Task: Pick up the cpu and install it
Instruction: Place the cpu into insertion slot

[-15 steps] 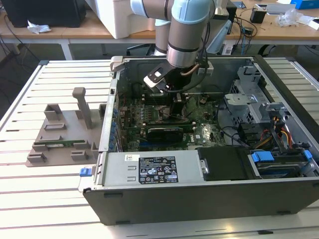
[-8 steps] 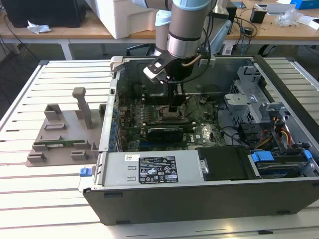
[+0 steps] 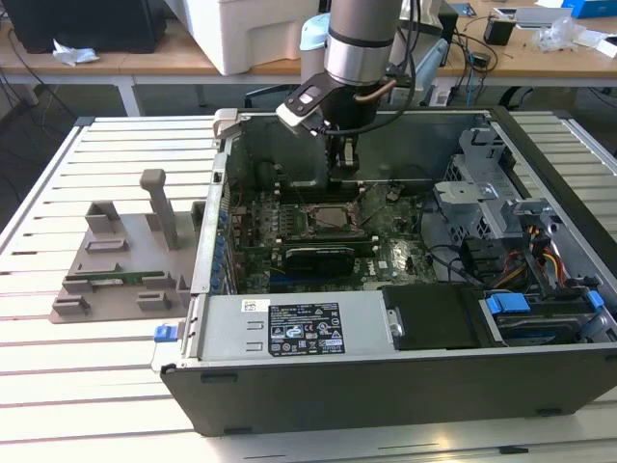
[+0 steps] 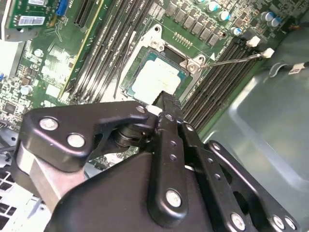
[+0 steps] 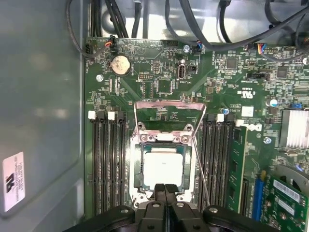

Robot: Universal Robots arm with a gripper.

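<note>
Install: cpu [image 5: 161, 166] seated in socket [image 5: 136, 166]; lid frame [image 5: 168, 104] not yet shut. My pincer [image 5: 166, 188], together and empty, hovers just above.

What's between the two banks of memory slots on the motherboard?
The socket, with the cpu lying in it and its hinged frame swung open, as the first wrist view shows.

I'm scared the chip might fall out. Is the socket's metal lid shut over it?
No, the socket's metal frame stands flipped up, leaving the cpu uncovered.

Lab; slatted workbench [image 3: 96, 386]; open computer case [image 3: 386, 391]; cluttered desks [image 3: 525, 60].
</note>
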